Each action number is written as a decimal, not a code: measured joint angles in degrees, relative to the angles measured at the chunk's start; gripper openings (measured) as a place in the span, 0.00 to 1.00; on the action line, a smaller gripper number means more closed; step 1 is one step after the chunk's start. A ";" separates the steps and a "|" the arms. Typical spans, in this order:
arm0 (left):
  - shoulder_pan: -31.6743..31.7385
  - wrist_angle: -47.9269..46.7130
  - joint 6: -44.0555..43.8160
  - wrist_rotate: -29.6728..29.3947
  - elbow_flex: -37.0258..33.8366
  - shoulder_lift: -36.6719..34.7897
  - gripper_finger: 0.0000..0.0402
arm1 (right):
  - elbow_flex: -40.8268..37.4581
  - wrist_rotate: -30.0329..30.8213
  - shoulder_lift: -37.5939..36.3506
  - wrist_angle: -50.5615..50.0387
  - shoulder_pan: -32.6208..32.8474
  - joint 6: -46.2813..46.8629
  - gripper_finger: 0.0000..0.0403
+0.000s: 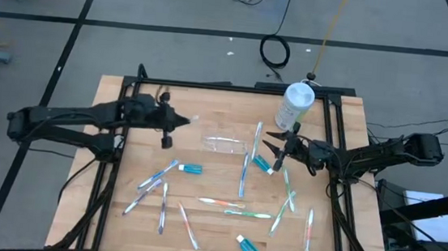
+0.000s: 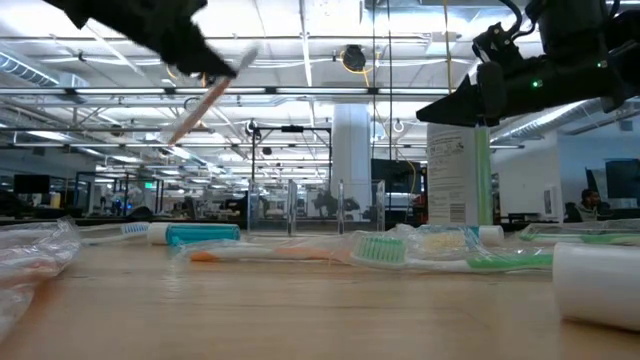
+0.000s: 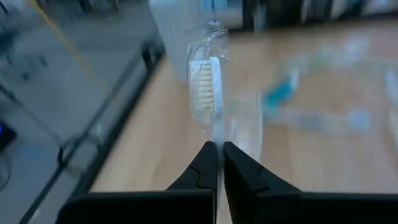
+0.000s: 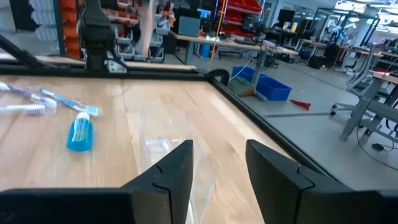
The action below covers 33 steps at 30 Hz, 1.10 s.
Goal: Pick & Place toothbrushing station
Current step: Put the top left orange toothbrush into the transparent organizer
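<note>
The transparent holder (image 1: 224, 144) lies on the wood near the table's middle, nearly see-through; it also shows in the right wrist view (image 4: 163, 152), just ahead of and below the fingers. My left gripper (image 1: 182, 122) is up above the table, left of the holder, shut on a toothbrush in a clear wrapper (image 3: 204, 84). In the low view this toothbrush (image 2: 212, 95) slants down from the gripper, high above the table. My right gripper (image 1: 274, 143) is open and empty, just right of the holder, near the white-and-green canister (image 1: 295, 105). My left gripper pinches the wrapped toothbrush between its two fingers at the handle part (image 3: 217, 142) behind the bristle head. The brush lies crosswise to the fingers, with the bristle head (image 3: 203, 87) at the upper end. It is lifted clear of the table and tilted.
Several toothbrushes (image 1: 241, 212) and small blue tubes (image 1: 192, 169) lie scattered over the near half of the table; one tube also shows in the right wrist view (image 4: 79, 134). The canister (image 2: 455, 175) stands upright at the far right. A black frame (image 1: 235, 87) runs along the table's edges.
</note>
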 joint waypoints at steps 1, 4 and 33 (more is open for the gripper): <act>-0.38 3.18 -0.78 0.01 0.02 -0.03 0.03 | 0.00 0.00 0.00 -0.17 0.00 0.00 0.35; -1.37 11.19 -1.54 -0.01 -0.09 0.18 0.03 | 0.00 0.00 0.00 -0.21 0.00 0.01 0.35; -5.00 79.07 -14.42 -8.00 -14.23 35.45 0.01 | 0.00 -0.01 0.02 -0.27 -0.01 0.03 0.35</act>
